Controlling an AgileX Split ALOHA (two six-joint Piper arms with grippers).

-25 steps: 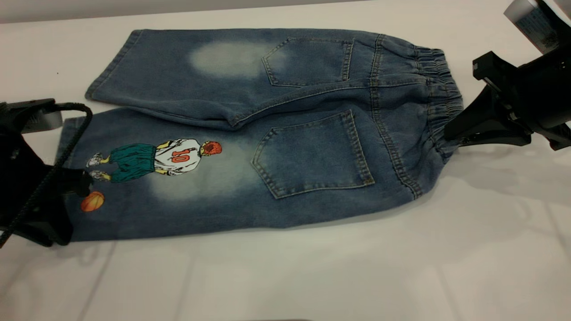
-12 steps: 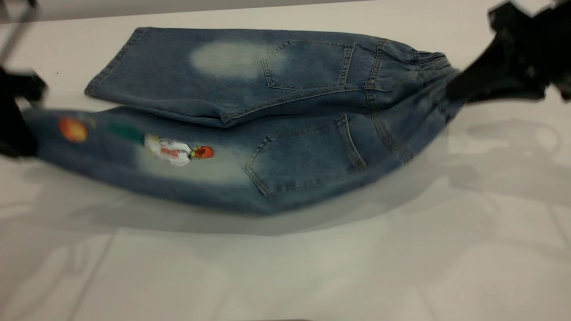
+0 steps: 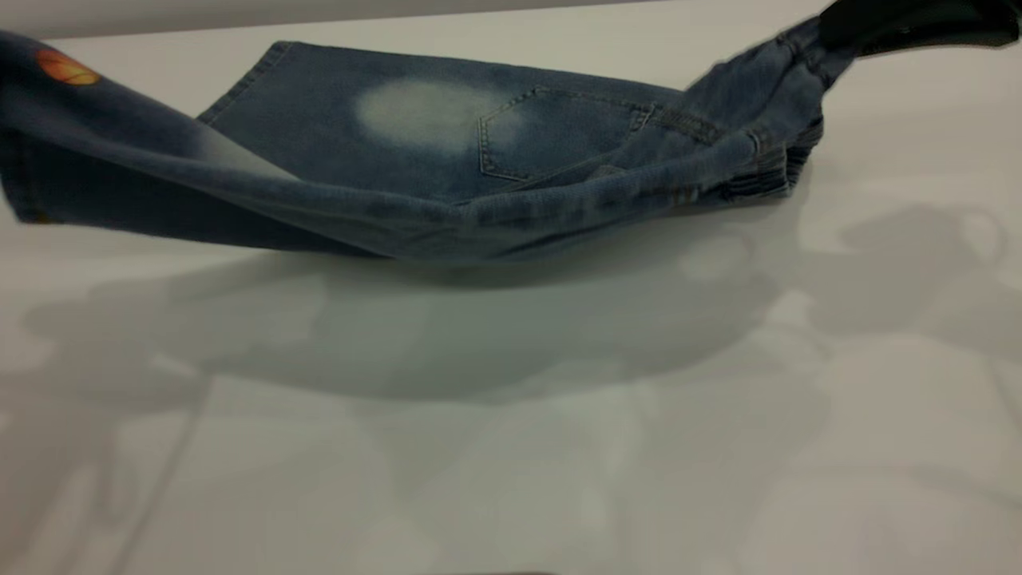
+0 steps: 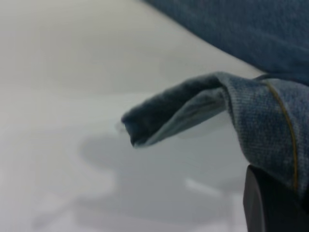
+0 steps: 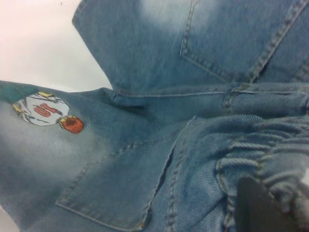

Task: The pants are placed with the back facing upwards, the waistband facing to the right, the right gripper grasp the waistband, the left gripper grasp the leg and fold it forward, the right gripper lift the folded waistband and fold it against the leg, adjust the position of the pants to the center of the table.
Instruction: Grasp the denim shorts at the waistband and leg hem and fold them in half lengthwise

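The blue denim pants (image 3: pixel 431 120) lie back side up, with the far leg flat on the white table (image 3: pixel 511 447). The near leg (image 3: pixel 120 144), marked by an orange basketball print (image 3: pixel 65 68), hangs lifted at the left edge. My left gripper (image 4: pixel 282 186) is outside the exterior view. In the left wrist view it is shut on that leg's hem (image 4: pixel 270 121), with one dark finger (image 4: pixel 268 208) under the cloth. My right gripper (image 3: pixel 834 32) at the top right is shut on the elastic waistband (image 3: pixel 786 60), held above the table. The same waistband (image 5: pixel 270 154) bunches at its finger (image 5: pixel 256 208).
Bare white table spreads in front of the pants, crossed by the shadows of the lifted cloth and arms. The table's far edge (image 3: pixel 479 16) runs just behind the far leg. The player print (image 5: pixel 43 108) and a back pocket (image 5: pixel 120 188) show in the right wrist view.
Both grippers have risen and carried the near leg and waistband off the table and toward the far leg. The near half now hangs in the air, and the left arm has left the exterior view.
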